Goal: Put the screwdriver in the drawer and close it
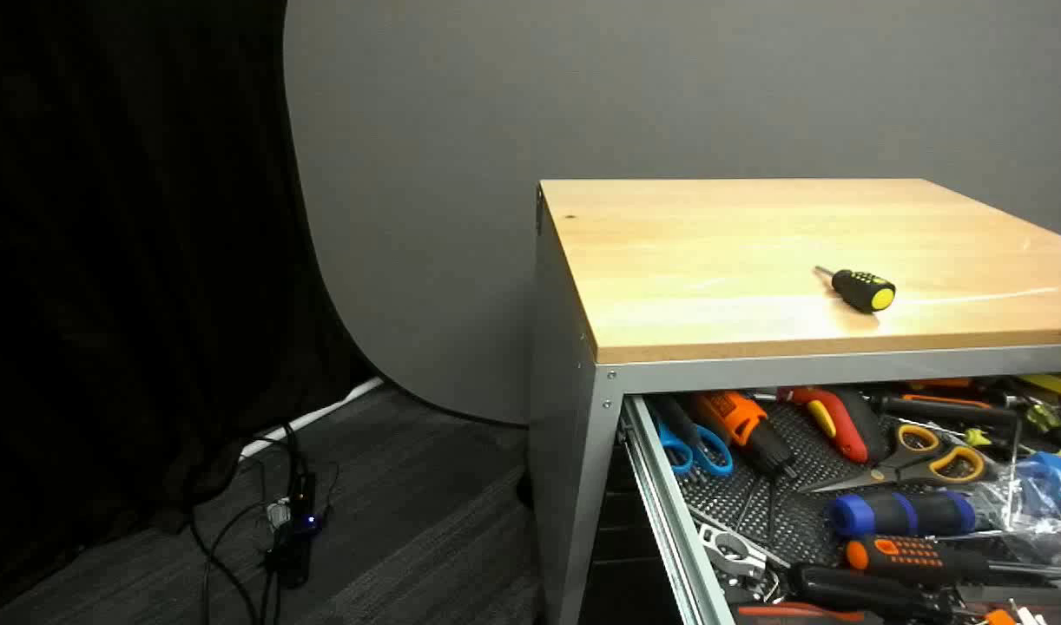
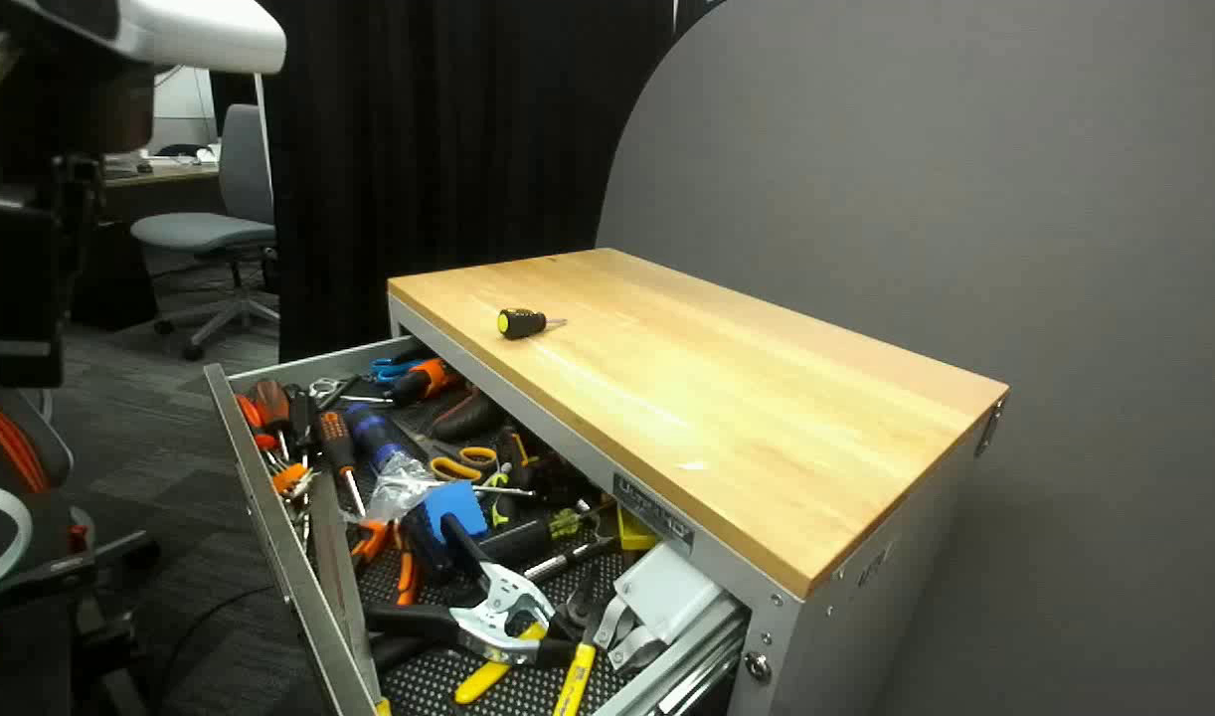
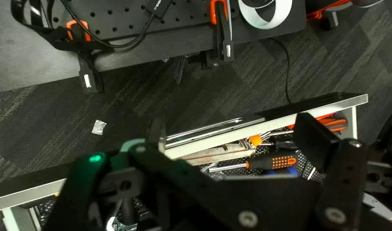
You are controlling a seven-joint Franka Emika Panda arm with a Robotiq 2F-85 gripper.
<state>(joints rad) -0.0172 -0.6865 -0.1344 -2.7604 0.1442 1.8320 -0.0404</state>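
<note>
The screwdriver [image 1: 862, 290], short with a black and yellow handle, lies on its side on the cabinet's wooden top near the front edge. It also shows in an exterior view [image 2: 523, 322]; it is out of the wrist view. The drawer is pulled out and full of tools; its side rail [image 1: 674, 512] shows in an exterior view, its front rim [image 2: 269, 517] in an exterior view and in the wrist view [image 3: 273, 126]. My gripper [image 3: 233, 134] is open, fingers wide apart with nothing between them, above the drawer's front. It hangs at the left edge in an exterior view [image 2: 29, 363], apart from the screwdriver.
The wooden top [image 2: 727, 398] sits above the drawer. Orange-handled [image 3: 273, 161] and blue-handled [image 1: 899, 514] tools, scissors [image 1: 912, 460] and pliers lie in the drawer. A black table with clamps [image 3: 226, 48] faces the drawer front. A grey chair [image 2: 205, 231] stands behind.
</note>
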